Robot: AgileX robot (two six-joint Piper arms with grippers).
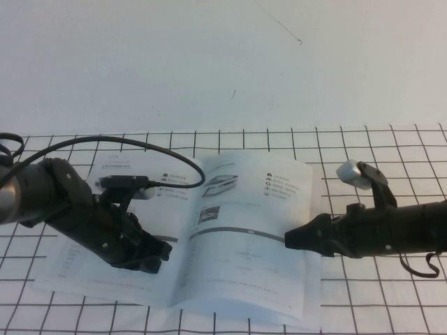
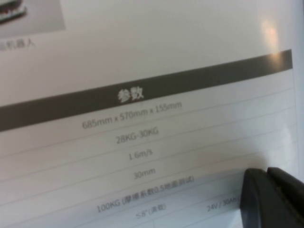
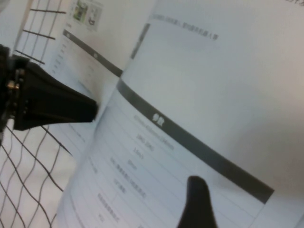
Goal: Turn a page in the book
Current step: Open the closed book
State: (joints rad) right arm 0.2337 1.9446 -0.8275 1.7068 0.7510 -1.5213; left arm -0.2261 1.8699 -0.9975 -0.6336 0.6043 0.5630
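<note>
The thin white glossy stapled book (image 1: pixel 230 237) is lying open at lower centre of the gridded table (image 1: pixel 363 143). The left gripper (image 1: pixel 150 255), jaws seemingly pressed together, is pinning the left half. The right gripper (image 1: pixel 293 239), jaws pressed together, is nudging the right page (image 1: pixel 272 230); next it should lift that edge leftward.

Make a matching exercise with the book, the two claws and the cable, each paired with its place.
Things:
1. book
2. left claw
3. right claw
4. cable

Places:
A. at the right page's outer edge
B. over the left page
C. arching from the left arm to the book's top
D. lying open on the grid cloth

Pairs: 1-D, 2-B, 3-A, 4-C
</note>
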